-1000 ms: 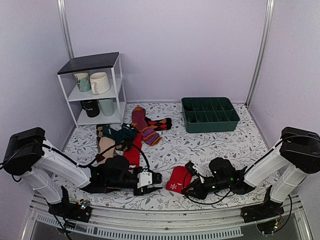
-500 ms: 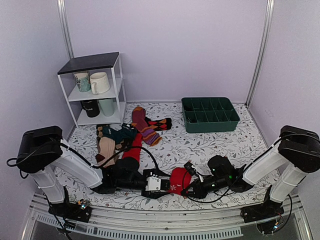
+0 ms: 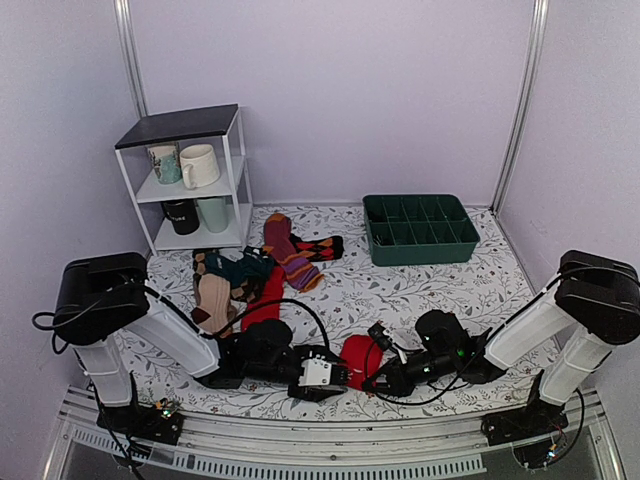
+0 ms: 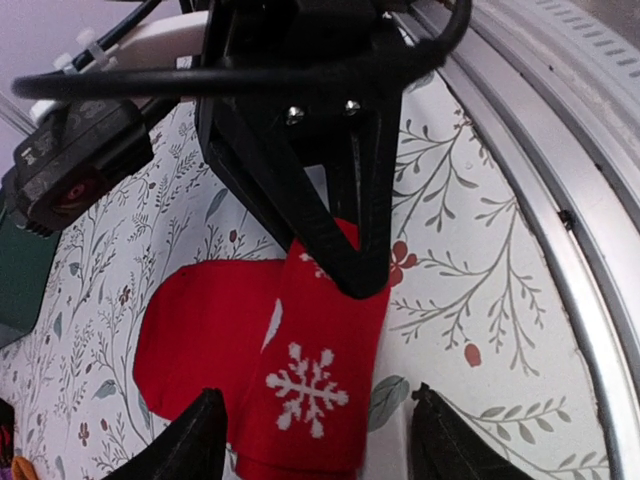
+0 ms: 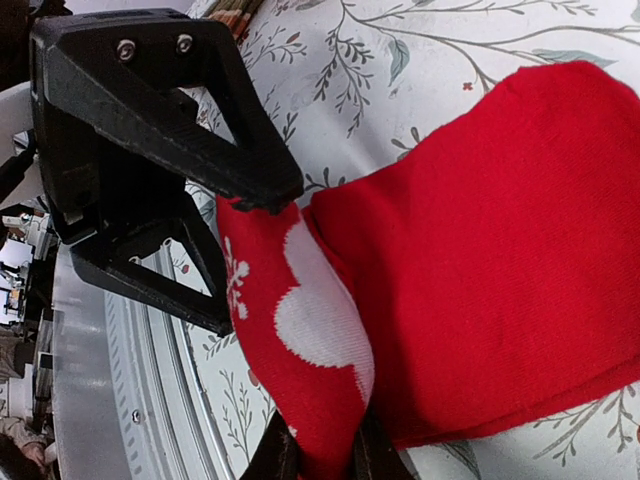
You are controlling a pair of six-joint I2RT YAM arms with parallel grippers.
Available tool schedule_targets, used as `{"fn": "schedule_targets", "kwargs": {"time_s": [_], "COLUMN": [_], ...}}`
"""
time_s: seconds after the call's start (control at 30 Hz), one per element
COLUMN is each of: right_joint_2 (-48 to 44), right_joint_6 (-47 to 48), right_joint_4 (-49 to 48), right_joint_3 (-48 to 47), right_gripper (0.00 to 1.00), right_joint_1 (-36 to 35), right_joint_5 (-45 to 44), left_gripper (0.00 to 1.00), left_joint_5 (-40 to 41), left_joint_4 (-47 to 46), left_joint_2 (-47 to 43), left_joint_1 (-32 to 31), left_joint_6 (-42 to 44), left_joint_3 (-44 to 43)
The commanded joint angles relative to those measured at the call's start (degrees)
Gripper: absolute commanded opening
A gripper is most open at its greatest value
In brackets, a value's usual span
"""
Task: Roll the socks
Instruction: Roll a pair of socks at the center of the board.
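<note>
Red socks [image 5: 480, 250], white heart [image 5: 315, 320] in right wrist view

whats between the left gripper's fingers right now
The red sock with the white snowflake lies between the fingers of the open left gripper, plain in the left wrist view; the right gripper pinches its far end.
</note>
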State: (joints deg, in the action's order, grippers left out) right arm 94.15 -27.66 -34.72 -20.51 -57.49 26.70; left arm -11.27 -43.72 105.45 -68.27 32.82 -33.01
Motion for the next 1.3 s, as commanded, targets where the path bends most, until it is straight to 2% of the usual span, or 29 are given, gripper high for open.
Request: {"fn": "schedule_targets", "kwargs": {"time_s": [0.0, 0.27, 0.3, 0.33, 0.37, 0.5, 0.63, 0.77, 0.9, 1.0, 1.1, 1.27], "right_joint_2": [3.32, 3.76, 3.76, 3.70, 3.57, 1.75, -3.12, -10.30, -19.03, -23.03, -21.66, -13.67], "right_joint_6": [-0.84, -1.08, -1.01, -1.06, -1.16, -0.50, 2.53, 7.02, 12.30, 20.05, 28.99, 37.41], "right_joint_4": [13.19, 13.10, 13.10, 13.10, 13.14, 13.54, 14.15, 12.80, 1.78, -9.45, -16.83, -17.22], "right_joint_3": [2.24, 2.11, 2.14, 2.11, 2.22, 2.19, 1.64, 3.20, 10.58, 16.18, 17.62, 12.68], "right_gripper": [0.11, 0.11, 0.11, 0.11, 0.11, 0.15, 0.29, 0.38, 0.46, 0.51, 0.54, 0.55], "right_joint_1": [-0.25, -0.14, -0.16, -0.11, -0.13, -0.14, -0.16, -0.14, -0.66, -3.57, -6.36, -12.05], "right_joint_5": [-0.17, -0.07, -0.07, -0.07, -0.19, -2.10, -6.32, -14.29, -22.23, -26.74, -27.39, -30.19], "left_gripper": [0.58, 0.21, 0.13, 0.02, 0.00, 0.00, 0.00, 0.00, 0.00, 0.00, 0.00, 0.00], "left_joint_5": [0.41, -1.51, -1.87, -2.32, -2.70, -5.34, -6.00, -9.21, -10.94, -11.74, -12.07, -12.81], "left_joint_4": [2.30, 4.50, 5.02, 5.70, 6.78, 12.51, 23.24, 31.08, 32.61, 33.26, 33.75, 35.56], "left_joint_2": [1.30, 1.77, 2.16, 2.52, 2.86, 3.42, 4.04, 4.56, 5.46, 6.52, 6.62, 8.82], "left_joint_1": [-0.58, -0.28, -0.27, -0.25, -0.23, 0.97, 2.07, 2.89, 3.34, 3.70, 3.95, 4.49], "left_joint_6": [-0.74, -1.77, -1.87, -1.93, -2.14, -6.19, -13.46, -18.97, -22.53, -24.02, -24.71, -24.50], "left_joint_3": [-2.02, -3.02, -3.45, -3.85, -4.39, -6.67, -10.21, -11.01, -9.38, -9.11, -9.39, -10.58]}}
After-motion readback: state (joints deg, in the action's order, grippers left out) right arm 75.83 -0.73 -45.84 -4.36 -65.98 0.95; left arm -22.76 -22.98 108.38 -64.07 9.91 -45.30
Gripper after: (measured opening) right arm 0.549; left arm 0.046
